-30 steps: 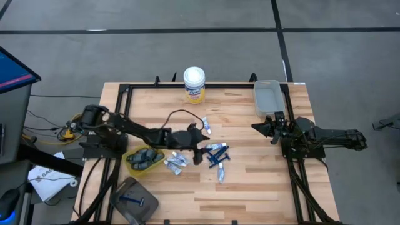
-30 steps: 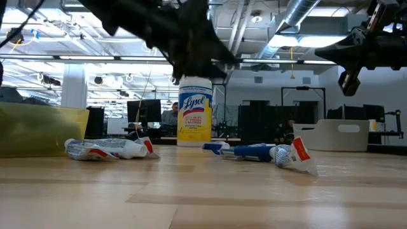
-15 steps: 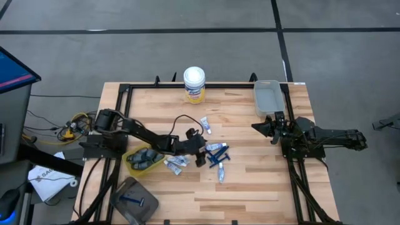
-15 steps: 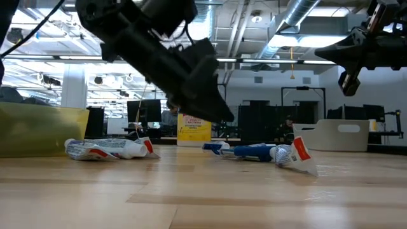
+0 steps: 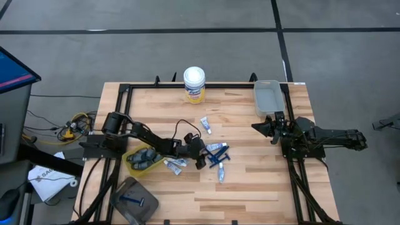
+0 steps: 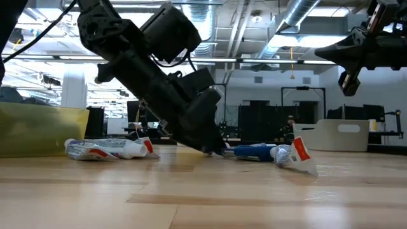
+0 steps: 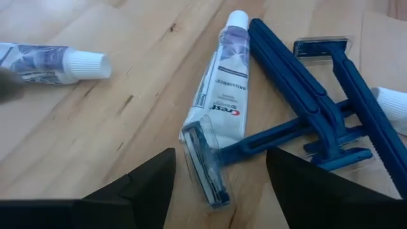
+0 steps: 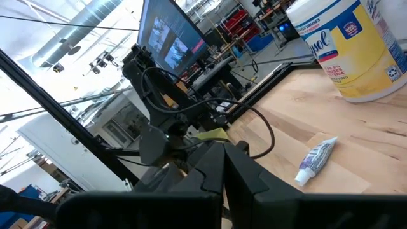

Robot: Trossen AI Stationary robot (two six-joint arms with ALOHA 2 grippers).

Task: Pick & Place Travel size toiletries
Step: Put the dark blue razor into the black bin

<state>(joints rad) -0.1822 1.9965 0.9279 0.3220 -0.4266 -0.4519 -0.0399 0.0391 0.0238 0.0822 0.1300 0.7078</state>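
- Left pincer, fingers apart and holding nothing, lowered to the desk near its middle; the wrist view shows a blue razor lying between the two fingers, its head nearest them.
- Just beyond that razor: a white toothpaste tube with blue print, touching the razor head, and two more blue razors crossing one another.
- To the arm side of the left pincer, more small tubes lie on the wood; one tube lies apart, toward the far edge of the desk.
- Open room: the near half of the desk, on the near side of the left pincer, is bare wood out to the black frame rail; a bare strip also lies between the razor cluster and the right arm.
- Right pincer, fingers together and holding nothing, raised above the desk well apart from the left pincer, by the right rail.
- Yellow bin, beside the left arm behind its pincer: holds several dark grey oblong items.
- Grey tray, at the near left corner: holds one blue razor.
- Pale bin, just beyond the right pincer at the far right corner: contents not discernible.
- White canister with yellow label, upright at the far edge.
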